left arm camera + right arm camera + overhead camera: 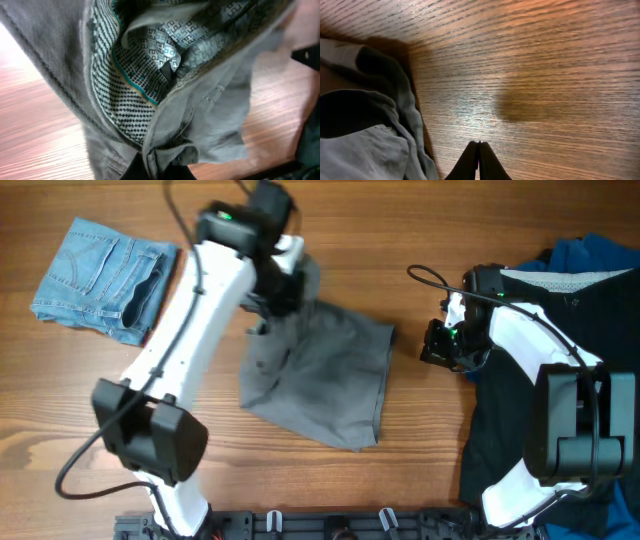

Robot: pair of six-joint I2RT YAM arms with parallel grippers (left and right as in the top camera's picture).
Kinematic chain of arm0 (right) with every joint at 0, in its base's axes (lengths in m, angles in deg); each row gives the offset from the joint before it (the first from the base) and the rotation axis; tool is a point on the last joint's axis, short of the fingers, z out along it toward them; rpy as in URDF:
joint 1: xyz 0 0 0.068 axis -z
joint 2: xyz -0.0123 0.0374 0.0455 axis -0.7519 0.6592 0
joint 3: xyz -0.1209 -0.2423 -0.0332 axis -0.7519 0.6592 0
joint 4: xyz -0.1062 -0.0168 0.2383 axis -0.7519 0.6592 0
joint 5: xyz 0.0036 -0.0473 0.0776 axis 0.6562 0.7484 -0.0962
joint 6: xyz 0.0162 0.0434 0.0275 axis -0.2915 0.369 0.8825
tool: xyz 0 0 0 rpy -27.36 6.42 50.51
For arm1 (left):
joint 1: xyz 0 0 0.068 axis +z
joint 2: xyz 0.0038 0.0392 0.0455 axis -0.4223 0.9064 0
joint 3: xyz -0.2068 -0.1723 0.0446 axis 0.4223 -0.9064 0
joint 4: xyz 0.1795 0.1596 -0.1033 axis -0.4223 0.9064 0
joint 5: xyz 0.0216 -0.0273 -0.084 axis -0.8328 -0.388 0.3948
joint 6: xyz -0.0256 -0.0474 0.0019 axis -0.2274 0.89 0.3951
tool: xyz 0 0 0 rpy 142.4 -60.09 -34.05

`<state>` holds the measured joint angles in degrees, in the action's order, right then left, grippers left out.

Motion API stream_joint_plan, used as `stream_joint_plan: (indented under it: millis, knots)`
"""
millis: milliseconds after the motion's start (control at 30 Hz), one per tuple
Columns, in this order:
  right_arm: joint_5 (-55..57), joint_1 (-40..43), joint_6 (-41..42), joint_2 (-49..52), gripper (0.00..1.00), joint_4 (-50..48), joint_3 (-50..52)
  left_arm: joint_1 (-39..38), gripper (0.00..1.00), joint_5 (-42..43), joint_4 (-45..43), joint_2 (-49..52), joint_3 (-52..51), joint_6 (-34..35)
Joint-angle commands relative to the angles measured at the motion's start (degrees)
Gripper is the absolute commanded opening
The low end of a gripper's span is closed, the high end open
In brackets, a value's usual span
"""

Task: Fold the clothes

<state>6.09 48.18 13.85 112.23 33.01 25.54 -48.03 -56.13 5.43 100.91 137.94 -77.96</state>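
Overhead, the counter carries grey shorts at centre, their waistband pinched and raised by the left end effector. A shallow pinch could slip, dropping the fabric bunched. The right end effector hovers beside them, closed and empty.

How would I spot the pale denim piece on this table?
On the wooden table, look to the far left corner, beyond the white left arm. There lie the light-blue denim shorts, folded flat with a pocket showing. Unlike the mid-grey cotton shorts mid-table and the black and bright-blue garments at right, they are faded jean cloth, lying alone.
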Motion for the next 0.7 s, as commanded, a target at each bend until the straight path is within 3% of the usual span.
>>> stream_joint_plan:
  millis: [0,67,100,167,367,467,500,533,667]
  knots:
    - [-0.9,0.1,0.7,-0.1,0.05,0.2,0.2,-6.9,0.09,1.1,-4.5,0.1,-7.7,7.1]
    - [-0.9,0.1,0.7,-0.1,0.05,0.2,0.2,-9.9,0.46,1.2,-8.3,0.1,-12.0,9.7]
    - [-0.9,0.1,0.7,-0.1,0.05,0.2,0.2,-11.2,0.81,1.2,-9.6,0.1,-13.6,10.4]
    - [-0.9,0.1,0.6,-0.1,0.16,0.7,0.2,-13.3,1.00,1.1,-10.4,0.1,-14.6,11.0]
    - [-1.4,-0.2,-8.8,-4.2,0.20,8.9,-6.6,-9.2,1.00,-3.1,2.6,-3.2,-0.1,11.2]
    - [-7.8,-1.5,-13.2,-9.9,0.23,8.6,-7.6,-4.4,1.00,-5.1,3.1,-6.1,1.5,11.0]
    - [-10.3,-2.2,-14.3,-11.1,0.26,8.0,-7.6,-3.0,1.00,-5.0,3.4,-6.1,1.5,11.0]
    - [-11.7,-3.4,-14.3,-12.1,0.37,7.4,-7.6,-1.0,0.97,-5.0,4.0,-6.0,1.4,11.0]
    - [-11.4,-8.3,-14.1,-11.3,0.49,4.3,-6.8,3.2,0.33,-2.5,3.1,-5.7,-3.7,10.7]
